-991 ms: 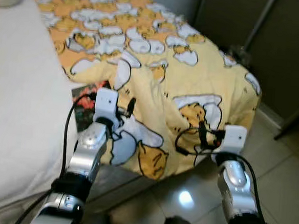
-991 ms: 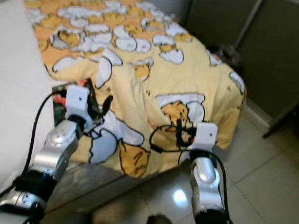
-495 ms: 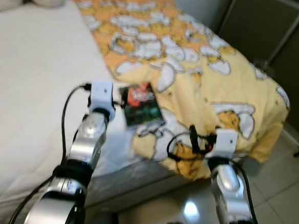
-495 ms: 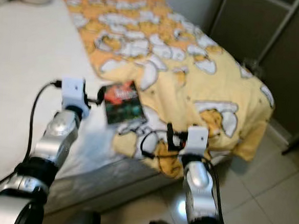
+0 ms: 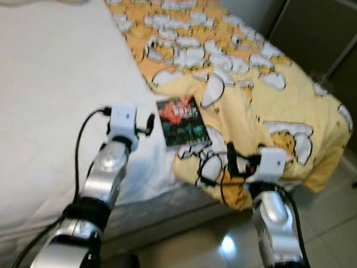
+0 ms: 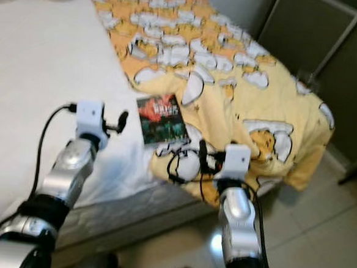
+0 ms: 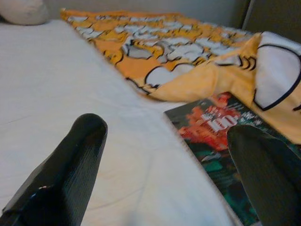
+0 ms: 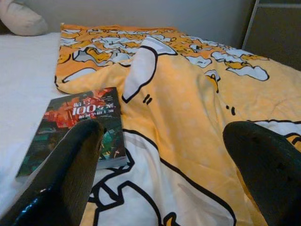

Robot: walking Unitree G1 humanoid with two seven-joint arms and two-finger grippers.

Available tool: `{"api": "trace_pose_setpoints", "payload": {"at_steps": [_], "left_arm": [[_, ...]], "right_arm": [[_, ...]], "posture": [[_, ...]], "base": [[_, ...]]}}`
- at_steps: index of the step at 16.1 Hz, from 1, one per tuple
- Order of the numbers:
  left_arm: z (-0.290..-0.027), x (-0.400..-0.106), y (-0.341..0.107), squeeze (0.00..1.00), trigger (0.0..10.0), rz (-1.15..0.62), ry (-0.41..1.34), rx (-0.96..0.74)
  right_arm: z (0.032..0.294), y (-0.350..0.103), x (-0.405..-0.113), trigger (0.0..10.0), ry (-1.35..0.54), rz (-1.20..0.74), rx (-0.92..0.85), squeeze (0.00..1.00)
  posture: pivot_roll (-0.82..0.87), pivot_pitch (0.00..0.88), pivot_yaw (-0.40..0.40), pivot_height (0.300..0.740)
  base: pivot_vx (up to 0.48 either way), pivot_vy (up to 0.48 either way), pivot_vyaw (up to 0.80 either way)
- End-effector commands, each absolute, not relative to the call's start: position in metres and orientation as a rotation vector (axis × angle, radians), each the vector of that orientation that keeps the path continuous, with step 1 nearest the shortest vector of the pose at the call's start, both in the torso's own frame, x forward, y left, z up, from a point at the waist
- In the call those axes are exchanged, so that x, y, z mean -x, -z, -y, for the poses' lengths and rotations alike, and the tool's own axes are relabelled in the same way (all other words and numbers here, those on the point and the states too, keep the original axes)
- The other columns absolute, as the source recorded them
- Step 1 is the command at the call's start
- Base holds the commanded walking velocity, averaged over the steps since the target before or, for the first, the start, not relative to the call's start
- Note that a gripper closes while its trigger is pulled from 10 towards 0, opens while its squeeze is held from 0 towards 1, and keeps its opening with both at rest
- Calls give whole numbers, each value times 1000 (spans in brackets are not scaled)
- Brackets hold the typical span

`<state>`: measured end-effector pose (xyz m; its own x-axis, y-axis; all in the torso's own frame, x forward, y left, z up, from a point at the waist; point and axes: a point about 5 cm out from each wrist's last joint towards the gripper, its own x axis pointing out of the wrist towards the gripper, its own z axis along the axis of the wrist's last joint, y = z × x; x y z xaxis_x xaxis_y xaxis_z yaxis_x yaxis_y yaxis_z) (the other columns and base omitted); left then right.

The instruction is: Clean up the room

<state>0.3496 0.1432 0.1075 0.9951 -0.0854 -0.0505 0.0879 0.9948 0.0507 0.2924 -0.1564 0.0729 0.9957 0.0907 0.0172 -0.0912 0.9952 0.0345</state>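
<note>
White sheet covers the bed (image 5: 40,100), with a yellow cartoon-print blanket (image 5: 261,84) heaped across its 2 o'clock side. A dark paperback book (image 5: 183,120) (red artwork on the cover) lies flat on the sheet, its far edge against the blanket. Left gripper (image 7: 164,174) hovers at the book's 9 o'clock, fingers spread and empty; right gripper (image 8: 164,169) at 5 o'clock over the blanket, likewise open.
</note>
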Motion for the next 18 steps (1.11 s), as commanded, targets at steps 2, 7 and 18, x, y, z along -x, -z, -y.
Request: {"api": "trace_pose_setpoints", "payload": {"at_steps": [2, 7, 18], "left_arm": [[-132, -348, -113, 0, 10000, -9, 145, -58], [-126, -347, -111, 0, 10000, -20, 158, -64], [-128, -350, -100, 0, 10000, -110, 159, -2]], "right_arm": [[161, -75, -294, 10000, -81, 19, -43, 0], [160, -75, -298, 10000, -83, 12, -10, 0], [157, -74, -296, 10000, -107, 9, -8, 0]], "posture": [[-29, 0, -73, 740], [-20, 0, -81, 740], [-27, 0, -92, 740]], "base": [[0, 0, 0], [389, -97, 0], [190, -66, 0]]}}
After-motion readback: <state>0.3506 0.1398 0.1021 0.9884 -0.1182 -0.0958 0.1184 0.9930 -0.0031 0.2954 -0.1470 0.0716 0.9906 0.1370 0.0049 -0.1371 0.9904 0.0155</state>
